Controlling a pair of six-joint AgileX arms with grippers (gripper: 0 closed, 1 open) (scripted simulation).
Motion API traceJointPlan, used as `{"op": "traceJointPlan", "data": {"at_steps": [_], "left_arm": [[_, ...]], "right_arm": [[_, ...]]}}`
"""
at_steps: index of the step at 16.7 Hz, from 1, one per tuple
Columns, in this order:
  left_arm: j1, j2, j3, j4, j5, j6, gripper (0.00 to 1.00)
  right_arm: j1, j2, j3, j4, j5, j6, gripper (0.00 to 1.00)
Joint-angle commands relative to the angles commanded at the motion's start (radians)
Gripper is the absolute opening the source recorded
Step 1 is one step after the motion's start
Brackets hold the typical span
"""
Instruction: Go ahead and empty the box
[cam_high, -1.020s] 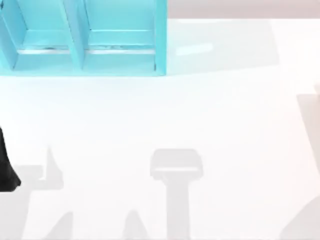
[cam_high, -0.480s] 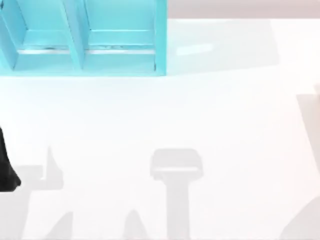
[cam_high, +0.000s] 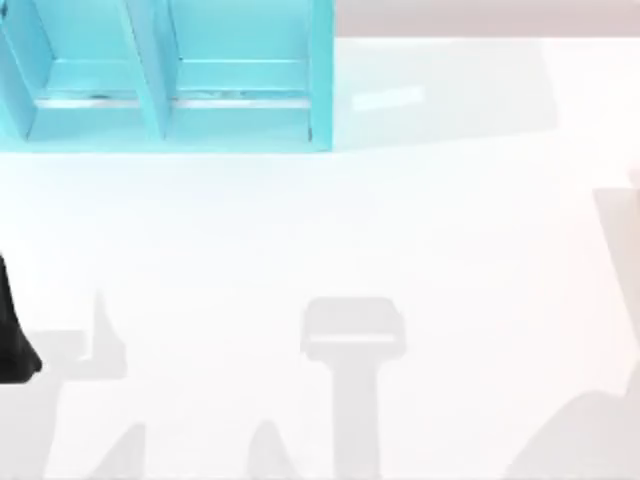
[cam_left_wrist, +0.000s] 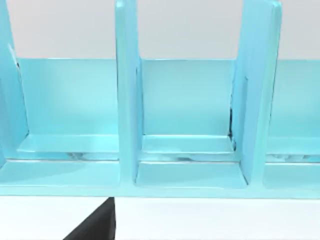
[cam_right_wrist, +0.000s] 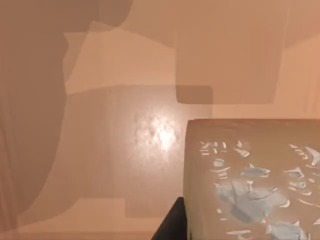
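white tabletop (cam_high: 400, 220): bare, glossy, grey shadows falling across its near half | turquoise open-fronted shelf unit with upright dividers (cam_high: 170, 90): standing at the table's far left, compartments facing forward | shelf compartments (cam_left_wrist: 187, 115): each with a low inner step, walls upright | pale grey backdrop (cam_left_wrist: 190, 27): behind the shelf

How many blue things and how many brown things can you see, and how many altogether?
Blue shelf boxes: 1
Brown blocks with pale blue flecks: 1
Total: 2
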Motion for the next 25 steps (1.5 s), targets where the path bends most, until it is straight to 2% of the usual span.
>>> {"op": "traceJointPlan", "data": {"at_steps": [3,6,14,17,22,25], "left_arm": [[0.000,0.000,0.000,0.000,0.000,0.000,1.00],[0.000,0.000,0.000,0.000,0.000,0.000,1.00],[0.000,0.000,0.000,0.000,0.000,0.000,1.00],[0.000,0.000,0.000,0.000,0.000,0.000,1.00],[0.000,0.000,0.000,0.000,0.000,0.000,1.00],[0.000,0.000,0.000,0.000,0.000,0.000,1.00]], "right_arm": [[0.000,-0.039,0.127,-0.177,0.000,-0.002,0.00],[0.001,-0.068,0.210,-0.271,0.000,-0.002,0.00],[0.038,-0.048,0.231,-0.275,0.002,0.034,0.00],[0.168,0.014,0.270,-0.254,0.008,0.157,0.00],[0.532,0.146,0.347,-0.180,0.012,0.467,0.00],[0.683,0.229,0.381,-0.131,0.008,0.619,0.00]]}}
